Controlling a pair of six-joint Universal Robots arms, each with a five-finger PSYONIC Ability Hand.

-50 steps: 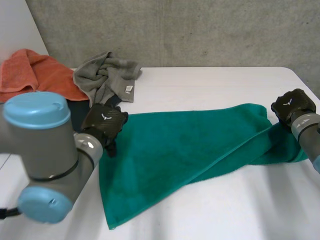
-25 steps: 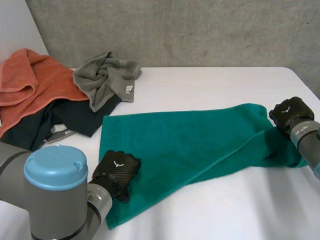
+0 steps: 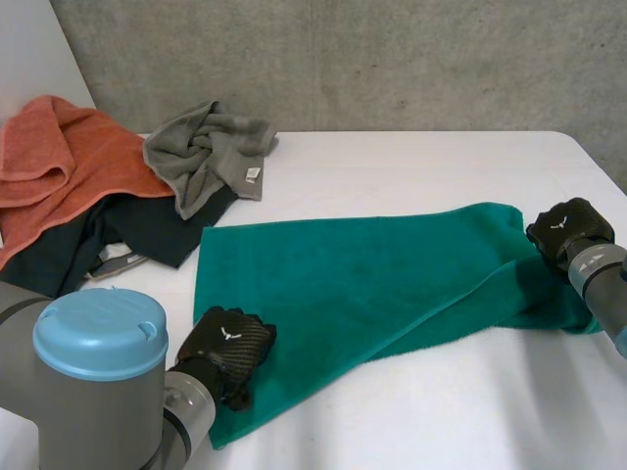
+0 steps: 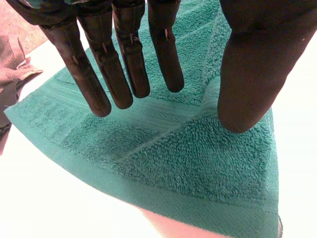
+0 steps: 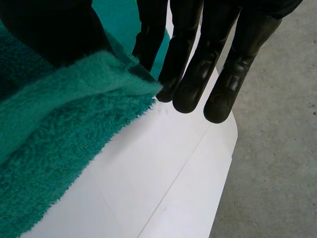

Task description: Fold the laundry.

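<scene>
A green towel [image 3: 353,284] lies spread on the white table [image 3: 411,166], with its right end bunched and twisted. My left hand [image 3: 227,351] is over the towel's near left corner. In the left wrist view its fingers [image 4: 124,64] are straight and apart from the thumb, just above the green towel [image 4: 198,168], so the hand is open. My right hand [image 3: 570,227] is at the towel's far right end, near the table's right edge. In the right wrist view the green towel [image 5: 59,129] runs between the thumb and the straight fingers [image 5: 198,64], pinched there.
At the back left lie an orange towel [image 3: 69,157], a crumpled grey towel [image 3: 208,152] and a dark garment [image 3: 137,230] under them. The table edge [image 5: 218,163] and the grey floor are close beside my right hand.
My left hand has come from the towel's far left corner along its left edge to the near left corner. The right hand has barely shifted and keeps its hold.
</scene>
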